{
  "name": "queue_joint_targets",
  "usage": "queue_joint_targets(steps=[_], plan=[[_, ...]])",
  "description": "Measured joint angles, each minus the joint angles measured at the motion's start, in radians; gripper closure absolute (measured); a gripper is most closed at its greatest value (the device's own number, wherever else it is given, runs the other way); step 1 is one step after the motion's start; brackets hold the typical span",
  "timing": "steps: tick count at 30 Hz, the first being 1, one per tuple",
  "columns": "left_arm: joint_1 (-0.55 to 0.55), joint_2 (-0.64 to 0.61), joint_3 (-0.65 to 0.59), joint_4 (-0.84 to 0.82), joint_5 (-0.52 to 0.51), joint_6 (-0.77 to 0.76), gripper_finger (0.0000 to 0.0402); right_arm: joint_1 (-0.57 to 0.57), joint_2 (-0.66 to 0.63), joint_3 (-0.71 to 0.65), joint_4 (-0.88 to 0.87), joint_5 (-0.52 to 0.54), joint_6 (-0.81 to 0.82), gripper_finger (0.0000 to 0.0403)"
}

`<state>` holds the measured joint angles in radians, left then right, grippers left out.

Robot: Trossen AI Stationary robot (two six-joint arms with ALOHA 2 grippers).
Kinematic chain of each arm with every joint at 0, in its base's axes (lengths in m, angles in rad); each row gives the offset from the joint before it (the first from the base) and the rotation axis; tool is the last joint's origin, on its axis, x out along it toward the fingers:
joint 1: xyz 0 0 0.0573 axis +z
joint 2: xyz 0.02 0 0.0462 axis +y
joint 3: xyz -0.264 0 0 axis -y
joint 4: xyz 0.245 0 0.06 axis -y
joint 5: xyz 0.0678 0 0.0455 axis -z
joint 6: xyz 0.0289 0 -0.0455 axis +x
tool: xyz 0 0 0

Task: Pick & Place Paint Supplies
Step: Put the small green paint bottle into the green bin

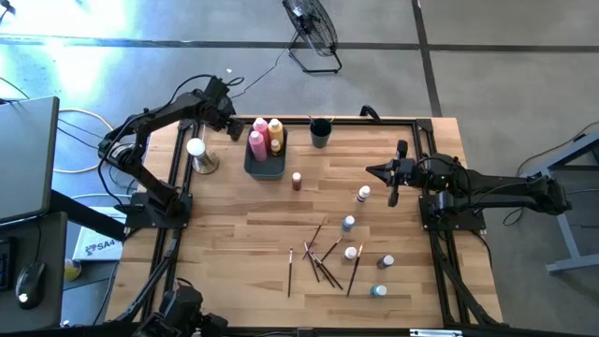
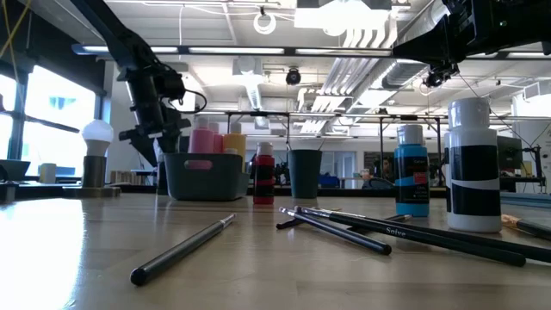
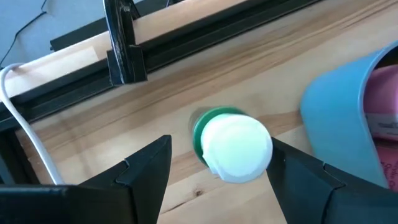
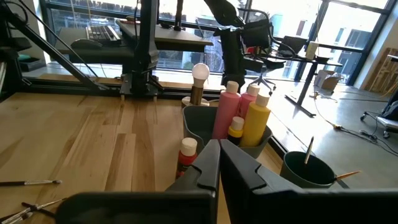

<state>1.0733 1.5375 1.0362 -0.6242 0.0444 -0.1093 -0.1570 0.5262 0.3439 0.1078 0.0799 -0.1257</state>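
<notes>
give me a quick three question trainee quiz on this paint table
1. True or false: the left gripper is shut on the green white-capped paint bottle.
2. Which holds the tall pink squeeze bottle? A) dark grey bin B) dark round cup
3. Fill in: the right gripper is ____.

Key: 1 false, its fingers are open either side of it. 2 A. 3 shut.

A wide band of bare table (image 1: 234, 234) runs along the left edge. Brushes (image 1: 323, 257) and small bottles (image 1: 360, 239) crowd the middle toward the near edge. At the far edge, a bin (image 1: 265, 161) of tall bottles (image 1: 266, 134), a knob (image 1: 197, 154) and a cup (image 1: 320, 132) stand close together, leaving narrow gaps between them.
</notes>
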Motion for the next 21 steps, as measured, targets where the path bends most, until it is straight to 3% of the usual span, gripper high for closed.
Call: queue_joint_targets(steps=[12, 21], plan=[[0.0, 0.0, -0.001, 0.089, 0.038, 0.0, 0.0153, 0.0, 0.0, 0.0, 0.0, 0.0, 0.0, 0.0398], [0.0, 0.0, -0.001, 0.063, 0.041, 0.0, 0.0153, 0.0, 0.0, 0.0, 0.0, 0.0, -0.001, 0.0398]])
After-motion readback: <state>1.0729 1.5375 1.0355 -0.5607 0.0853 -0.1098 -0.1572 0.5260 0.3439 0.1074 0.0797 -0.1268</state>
